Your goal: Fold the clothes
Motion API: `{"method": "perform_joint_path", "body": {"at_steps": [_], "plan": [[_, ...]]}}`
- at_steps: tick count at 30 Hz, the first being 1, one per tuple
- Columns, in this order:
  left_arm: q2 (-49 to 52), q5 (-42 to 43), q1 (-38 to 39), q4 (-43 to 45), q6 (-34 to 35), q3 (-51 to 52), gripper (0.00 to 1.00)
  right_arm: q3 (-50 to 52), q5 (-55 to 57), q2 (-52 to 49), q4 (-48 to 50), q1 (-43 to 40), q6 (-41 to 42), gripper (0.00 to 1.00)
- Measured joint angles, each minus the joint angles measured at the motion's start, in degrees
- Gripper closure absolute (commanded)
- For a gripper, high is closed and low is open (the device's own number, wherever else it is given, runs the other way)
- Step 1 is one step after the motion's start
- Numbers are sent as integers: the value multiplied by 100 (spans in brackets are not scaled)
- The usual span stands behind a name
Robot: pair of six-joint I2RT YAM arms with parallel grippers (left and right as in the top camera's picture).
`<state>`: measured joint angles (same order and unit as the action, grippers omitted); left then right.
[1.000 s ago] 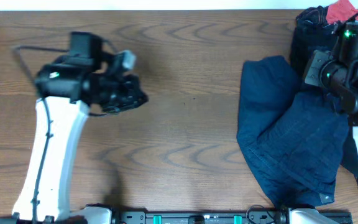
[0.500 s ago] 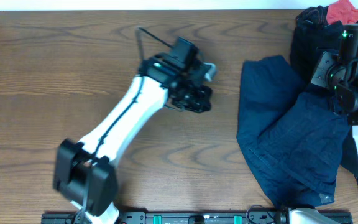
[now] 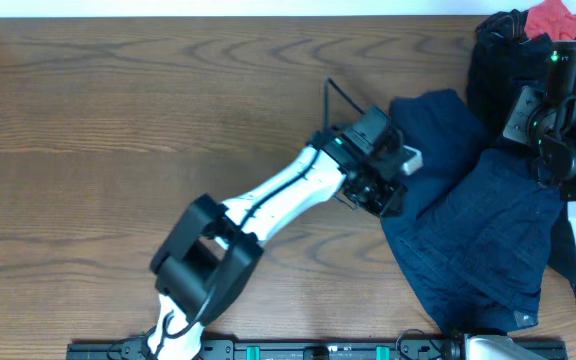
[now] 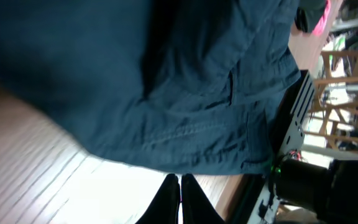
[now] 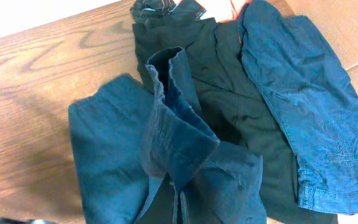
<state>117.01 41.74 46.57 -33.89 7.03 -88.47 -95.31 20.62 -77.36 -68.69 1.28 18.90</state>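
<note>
The dark navy trousers (image 3: 463, 215) lie crumpled at the right side of the table, one leg reaching up towards the back (image 3: 428, 125). My right gripper (image 3: 534, 135) is shut on a fold of the trousers and holds it raised; in the right wrist view the cloth (image 5: 173, 124) bunches up into the closed fingers (image 5: 178, 208). My left gripper (image 3: 386, 190) is at the trousers' left edge. In the left wrist view its fingers (image 4: 179, 190) are shut and empty over bare wood, just short of the navy hem (image 4: 185, 134).
Black garments (image 3: 498, 50) and a red cloth (image 3: 553, 18) are piled at the back right corner. The right wrist view shows the black garment (image 5: 229, 87) and a lighter blue garment (image 5: 303, 106) beside the trousers. The table's right edge is close.
My left arm has swung from the table's left side across to the trousers' left edge. The right arm and the held fold have hardly moved.
</note>
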Motion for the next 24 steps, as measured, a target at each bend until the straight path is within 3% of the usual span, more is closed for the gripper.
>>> {"method": "perform_joint_path", "body": {"at_steps": [12, 24], "plan": [[662, 31, 743, 885, 24, 0, 94, 0, 2, 0, -55, 0, 2, 99], [1145, -483, 750, 527, 66, -13, 94, 0, -365, -15, -98, 2, -68, 99]]}}
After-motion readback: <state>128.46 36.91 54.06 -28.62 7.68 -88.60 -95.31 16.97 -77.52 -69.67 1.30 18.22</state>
